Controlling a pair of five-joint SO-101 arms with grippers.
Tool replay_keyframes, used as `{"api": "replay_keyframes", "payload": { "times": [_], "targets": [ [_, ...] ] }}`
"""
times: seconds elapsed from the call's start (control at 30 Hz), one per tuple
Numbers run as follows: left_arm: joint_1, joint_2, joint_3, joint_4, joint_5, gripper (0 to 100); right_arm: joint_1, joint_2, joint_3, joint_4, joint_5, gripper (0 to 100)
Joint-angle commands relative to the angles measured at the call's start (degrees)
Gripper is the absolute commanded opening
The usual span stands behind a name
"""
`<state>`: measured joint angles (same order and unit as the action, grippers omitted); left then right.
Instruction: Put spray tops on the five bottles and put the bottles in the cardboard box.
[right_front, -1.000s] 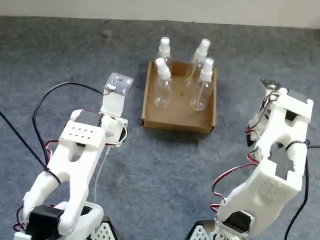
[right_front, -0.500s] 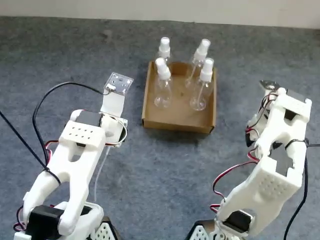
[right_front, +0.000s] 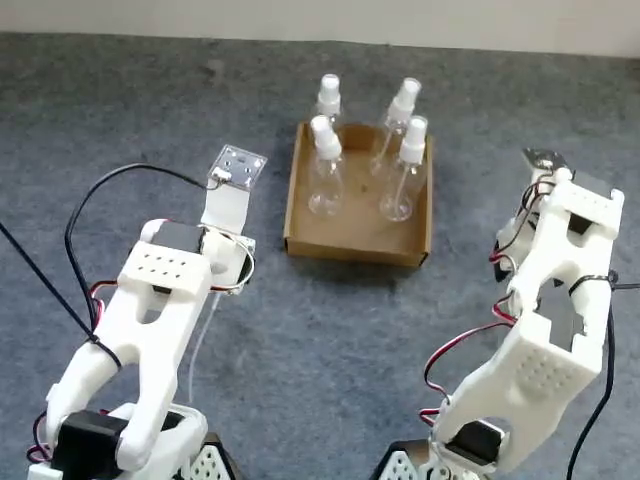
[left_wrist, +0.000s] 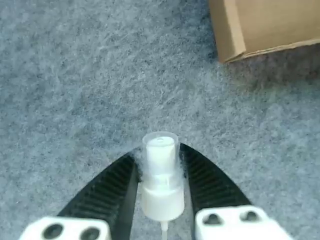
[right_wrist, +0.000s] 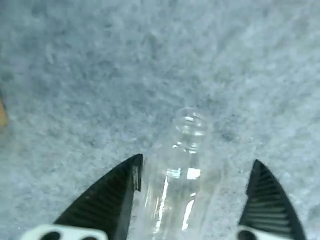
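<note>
Your left claw (left_wrist: 159, 156) is closed on a white plastic spray top (left_wrist: 161, 180): both black fingers press its sides and its nozzle end points away from the wrist. A thin white dip tube (left_wrist: 163, 231) runs from the top back toward the wrist. It hangs above the grey carpeted table (right_front: 120, 100), near a corner of the shallow brown cardboard box (right_front: 357, 247). Your right claw (right_wrist: 196, 162) is spread wide around a clear plastic bottle (right_wrist: 182, 175) with a bare open neck. One finger (right_wrist: 125, 187) sits just beside the bottle wall; the other is apart from it with carpet showing in the gap, so nothing is gripped. That bottle is outside the box, on the right arm's (right_front: 560, 290) side of the table. Four more clear bottles, each with a white spray top fitted, stand upright at the box. The two front bottles (right_front: 325, 170) are plainly inside. The two rear bottles (right_front: 328, 95) are at the far wall, and you cannot tell whether they are inside or just behind it.
</note>
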<state>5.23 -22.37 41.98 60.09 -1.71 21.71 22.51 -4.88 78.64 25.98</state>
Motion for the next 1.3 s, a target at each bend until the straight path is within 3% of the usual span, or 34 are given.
{"api": "replay_keyframes", "payload": {
  "times": [0.0, 0.27, 0.53, 0.73, 0.93, 1.1, 1.27],
  "targets": [
    [1.0, -2.0, -0.1, -0.9, 0.4, 0, -0.7, -0.7, -2.9, -1.0, -0.6, 17.6],
    [0.8, -2.3, -0.3, -0.9, 0.5, 0, -0.8, -3.6, -5.2, 1.1, -0.5, 0.4],
    [-4.9, -10.9, -6.5, -0.4, 1.3, 0, -8.8, -25.7, -6.5, 8.1, -1.7, 0.4],
    [-6.2, -28.9, -9.5, -0.8, 3.3, 0, -26.4, -51.8, 8.7, 4.0, -8.4, 0.4],
    [-6.1, -43.4, -16.1, -2.0, 4.9, 0, -50.3, -71.9, 33.3, -13.2, -13.7, 0.4],
    [-6.1, -47.8, -20.4, -4.5, 13.6, 0, -64.6, -77.9, 48.8, -26.1, -17.0, 0.4],
    [-6.1, -49.6, -20.3, -7.2, 20.0, 0, -71.9, -78.6, 57.9, -34.8, -14.2, 0.4]
  ]
}}
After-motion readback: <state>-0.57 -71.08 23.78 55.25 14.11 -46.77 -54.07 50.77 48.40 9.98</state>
